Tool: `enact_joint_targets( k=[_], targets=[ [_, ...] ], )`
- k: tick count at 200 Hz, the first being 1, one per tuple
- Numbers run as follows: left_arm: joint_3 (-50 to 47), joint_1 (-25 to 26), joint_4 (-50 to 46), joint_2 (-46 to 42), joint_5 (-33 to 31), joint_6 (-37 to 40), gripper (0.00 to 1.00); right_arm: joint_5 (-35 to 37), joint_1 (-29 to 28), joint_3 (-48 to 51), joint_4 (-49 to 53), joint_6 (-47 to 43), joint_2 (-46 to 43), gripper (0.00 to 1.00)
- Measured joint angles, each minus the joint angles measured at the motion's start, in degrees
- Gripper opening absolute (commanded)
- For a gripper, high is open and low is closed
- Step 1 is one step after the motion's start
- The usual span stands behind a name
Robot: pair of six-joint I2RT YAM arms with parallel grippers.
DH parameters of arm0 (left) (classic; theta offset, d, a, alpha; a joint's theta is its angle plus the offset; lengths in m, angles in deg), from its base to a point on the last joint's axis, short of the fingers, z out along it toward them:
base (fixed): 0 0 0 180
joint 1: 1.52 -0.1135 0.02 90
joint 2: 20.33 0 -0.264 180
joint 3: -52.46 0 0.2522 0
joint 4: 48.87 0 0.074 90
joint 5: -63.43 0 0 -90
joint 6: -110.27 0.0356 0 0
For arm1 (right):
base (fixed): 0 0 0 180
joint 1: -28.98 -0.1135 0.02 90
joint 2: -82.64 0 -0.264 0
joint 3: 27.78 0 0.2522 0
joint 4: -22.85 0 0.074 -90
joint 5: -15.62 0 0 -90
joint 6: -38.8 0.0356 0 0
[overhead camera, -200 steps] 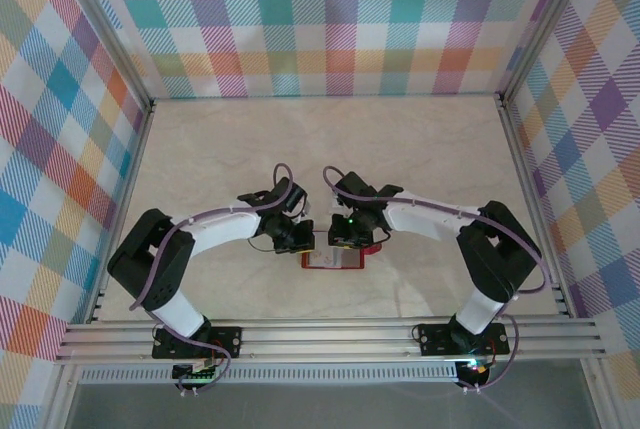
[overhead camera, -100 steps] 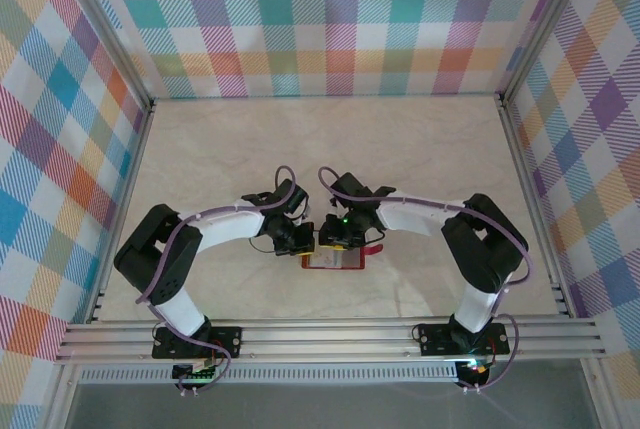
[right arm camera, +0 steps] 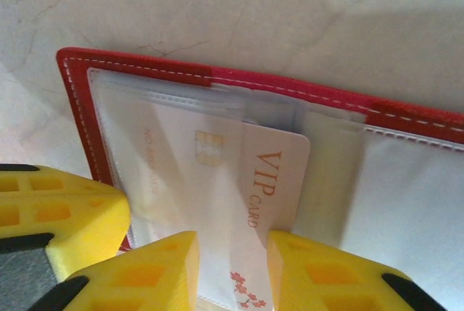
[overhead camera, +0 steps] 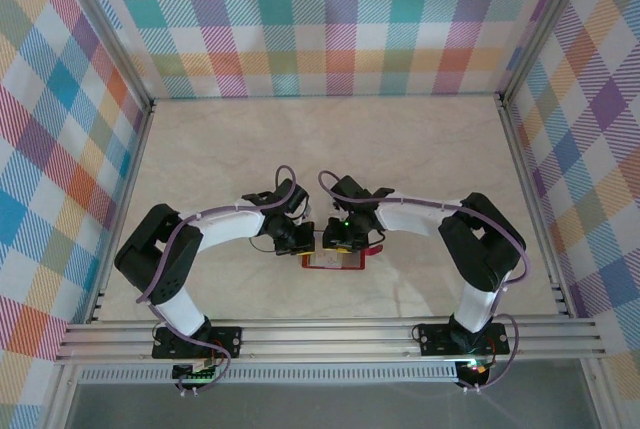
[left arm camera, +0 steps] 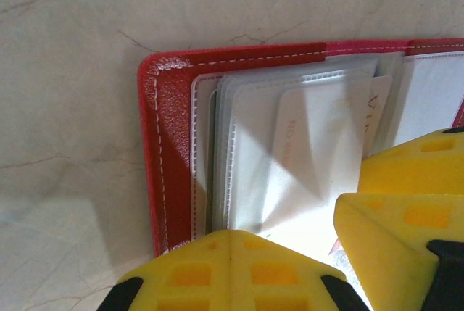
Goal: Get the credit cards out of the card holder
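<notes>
The card holder lies open on the table, red with clear inner sleeves. A pale credit card printed "VIP CARD" sticks partly out of a sleeve, and it is also visible in the left wrist view. My right gripper is open, its yellow fingers straddling the card's near end. My left gripper is shut, its joined tips resting on the left sleeves next to the right fingers. Any other cards are hidden in the sleeves.
The marble-look tabletop stretches behind the wallet. Plaid walls and metal frame rails enclose the table. The two grippers sit very close together over the wallet.
The right arm's elbow has swung left and its gripper has shifted slightly left over the wallet. The left arm has barely moved.
</notes>
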Motion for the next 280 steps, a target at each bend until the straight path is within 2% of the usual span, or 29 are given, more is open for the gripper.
enact_joint_targets(
  k=[96, 182, 280],
  targets=[
    [3.06, 0.02, -1.99, -0.13, 0.02, 0.50, 0.05, -1.03, 1.84, 3.32, -1.20, 0.11, -6.12, 0.33],
    [5.70, 2.23, -1.92, 1.81, 1.55, 0.74, 0.05, -5.68, 3.76, 7.96, -6.25, 1.31, -6.10, 0.30],
    [6.78, 2.25, -5.16, 4.72, 0.79, 2.21, 0.05, -5.73, 3.76, 8.26, -7.87, 1.53, -5.35, 0.29]
  ],
)
